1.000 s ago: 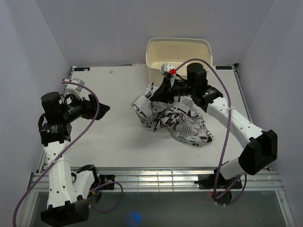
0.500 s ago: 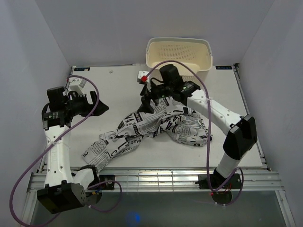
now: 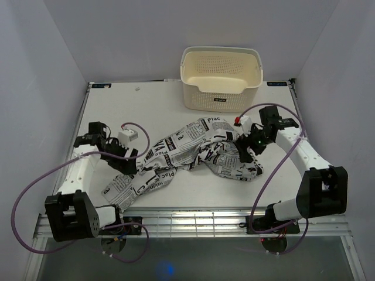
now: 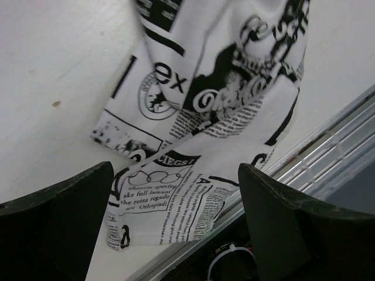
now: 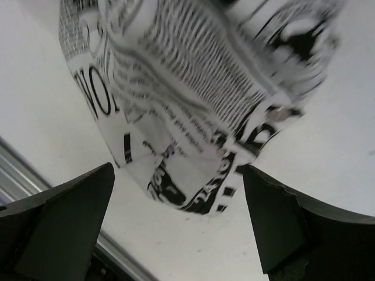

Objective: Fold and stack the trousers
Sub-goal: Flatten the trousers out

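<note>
The trousers (image 3: 193, 155), white cloth with black newspaper print, lie stretched across the table from the near left to the right. My left gripper (image 3: 125, 164) hovers open over the left leg. In the left wrist view that leg's end (image 4: 193, 175) lies flat between and beyond the open fingers (image 4: 176, 170), touching neither. My right gripper (image 3: 245, 153) stands open above the bunched right part. In the right wrist view a rumpled fold of the trousers (image 5: 193, 93) lies on the table below the open jaws (image 5: 179, 170), with nothing gripped.
A cream perforated basket (image 3: 221, 70) stands at the back, behind the trousers. The metal rail of the table's near edge (image 3: 193, 213) runs right beside the left leg's end (image 4: 334, 146). Purple cables loop from both arms.
The right gripper has let go of the trousers and moved from the back middle to the right. The cloth dropped and spread out. The left arm came down to the left leg.
</note>
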Controlling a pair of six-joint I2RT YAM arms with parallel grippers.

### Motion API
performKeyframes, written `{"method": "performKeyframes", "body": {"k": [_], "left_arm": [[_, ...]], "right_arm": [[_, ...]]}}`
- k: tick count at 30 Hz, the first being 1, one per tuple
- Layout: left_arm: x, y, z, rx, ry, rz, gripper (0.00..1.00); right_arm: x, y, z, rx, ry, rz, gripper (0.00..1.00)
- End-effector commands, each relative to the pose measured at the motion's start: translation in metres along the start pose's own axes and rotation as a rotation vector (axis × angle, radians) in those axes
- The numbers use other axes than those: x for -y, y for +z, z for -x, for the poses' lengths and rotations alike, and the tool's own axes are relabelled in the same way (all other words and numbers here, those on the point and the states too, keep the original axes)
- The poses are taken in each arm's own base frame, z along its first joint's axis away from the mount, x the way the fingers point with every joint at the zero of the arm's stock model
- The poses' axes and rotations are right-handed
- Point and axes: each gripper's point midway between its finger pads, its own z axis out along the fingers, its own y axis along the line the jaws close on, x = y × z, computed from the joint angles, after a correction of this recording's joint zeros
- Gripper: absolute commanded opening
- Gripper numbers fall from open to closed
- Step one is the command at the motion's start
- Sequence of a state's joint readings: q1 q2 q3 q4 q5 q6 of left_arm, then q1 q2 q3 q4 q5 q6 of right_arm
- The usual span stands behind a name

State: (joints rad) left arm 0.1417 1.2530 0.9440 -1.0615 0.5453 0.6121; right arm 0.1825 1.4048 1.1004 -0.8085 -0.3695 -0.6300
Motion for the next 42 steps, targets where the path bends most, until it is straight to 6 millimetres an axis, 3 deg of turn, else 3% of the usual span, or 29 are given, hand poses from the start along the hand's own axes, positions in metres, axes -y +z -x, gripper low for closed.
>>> {"method": "performKeyframes", "body": {"k": [1,3,4,5,7,11,12,13,15,16,18,19,20,21,22,23,24,26,27,30,32,33,35,36,37,38,39,42], "left_arm": [[0.012,0.013,-0.035,-0.093,0.298,0.04,0.98],[0.0,0.028,-0.041,-0.146,0.424,0.138,0.98],[-0.002,0.039,-0.057,-0.184,0.434,0.146,0.98],[-0.01,0.046,-0.053,-0.167,0.459,0.181,0.98],[-0.015,0.059,-0.067,-0.229,0.486,0.191,0.98],[-0.028,0.077,-0.074,-0.268,0.511,0.223,0.98],[-0.029,0.08,-0.075,-0.276,0.518,0.227,0.9],[-0.035,0.08,-0.078,-0.299,0.522,0.254,0.8],[-0.054,0.083,-0.087,-0.355,0.528,0.33,0.65],[-0.07,0.076,-0.089,-0.406,0.563,0.407,0.49],[-0.084,0.068,-0.092,-0.429,0.547,0.443,0.3],[-0.089,0.063,-0.087,-0.415,0.533,0.456,0.0],[-0.099,0.053,-0.084,-0.396,0.503,0.477,0.0],[-0.107,0.04,-0.064,-0.349,0.501,0.518,0.0],[-0.114,0.03,-0.055,-0.329,0.49,0.537,0.0],[-0.128,0.013,-0.055,-0.322,0.443,0.562,0.0],[-0.14,-0.006,-0.032,-0.274,0.438,0.611,0.0],[-0.157,-0.034,-0.027,-0.253,0.383,0.648,0.0],[-0.166,-0.051,-0.008,-0.212,0.393,0.68,0.0],[-0.185,-0.071,-0.008,-0.214,0.354,0.698,0.0],[-0.193,-0.07,-0.013,-0.243,0.321,0.667,0.01],[-0.193,-0.068,-0.017,-0.257,0.305,0.648,0.15],[-0.185,-0.058,-0.013,-0.221,0.285,0.583,0.33],[-0.179,-0.056,-0.011,-0.202,0.283,0.557,0.67],[-0.167,-0.051,-0.009,-0.167,0.284,0.497,0.71],[-0.158,-0.053,-0.002,-0.131,0.3,0.477,0.72],[-0.151,-0.053,0.001,-0.109,0.312,0.455,0.79],[-0.134,-0.056,0.012,-0.03,0.34,0.427,0.8]], "right_arm": [[-0.019,0.003,-0.062,-0.16,0.012,0.035,0.95],[-0.021,0.011,-0.076,-0.185,0.068,0.03,0.95],[-0.022,0.014,-0.08,-0.189,0.083,0.031,0.94],[-0.02,0.02,-0.087,-0.189,0.109,0.022,0.93],[-0.013,0.021,-0.089,-0.189,0.131,-0.005,0.92],[-0.013,0.025,-0.09,-0.21,0.154,0.019,0.84],[-0.011,0.025,-0.09,-0.217,0.153,0.015,0.81],[-0.007,0.025,-0.093,-0.236,0.142,-0.001,0.67],[0.002,0.024,-0.096,-0.256,0.123,-0.03,0.53],[0.012,0.02,-0.1,-0.273,0.112,-0.068,0.34],[0.028,0.01,-0.096,-0.264,0.113,-0.112,0.12],[0.039,0.002,-0.097,-0.259,0.123,-0.145,0.08],[0.046,-0.005,-0.093,-0.249,0.119,-0.162,0.08],[0.05,-0.01,-0.088,-0.241,0.111,-0.169,0.08],[0.067,-0.027,-0.083,-0.215,0.137,-0.214,0.08],[0.073,-0.036,-0.078,-0.203,0.122,-0.229,0.08],[0.079,-0.044,-0.074,-0.191,0.114,-0.251,0.08],[0.098,-0.07,-0.061,-0.154,0.082,-0.324,0.08],[0.103,-0.078,-0.057,-0.149,0.067,-0.346,0.08],[0.109,-0.095,-0.055,-0.163,0.005,-0.381,0.08],[0.103,-0.094,-0.066,-0.209,-0.012,-0.362,0.08],[0.098,-0.091,-0.069,-0.219,-0.047,-0.322,0.21],[0.084,-0.089,-0.074,-0.229,-0.062,-0.254,0.57],[0.075,-0.089,-0.072,-0.215,-0.075,-0.213,0.7],[0.07,-0.09,-0.069,-0.201,-0.085,-0.196,0.88],[0.067,-0.093,-0.065,-0.181,-0.098,-0.191,0.89],[0.063,-0.097,-0.055,-0.144,-0.113,-0.181,0.9],[0.065,-0.109,-0.031,-0.072,-0.137,-0.186,0.93]]}}
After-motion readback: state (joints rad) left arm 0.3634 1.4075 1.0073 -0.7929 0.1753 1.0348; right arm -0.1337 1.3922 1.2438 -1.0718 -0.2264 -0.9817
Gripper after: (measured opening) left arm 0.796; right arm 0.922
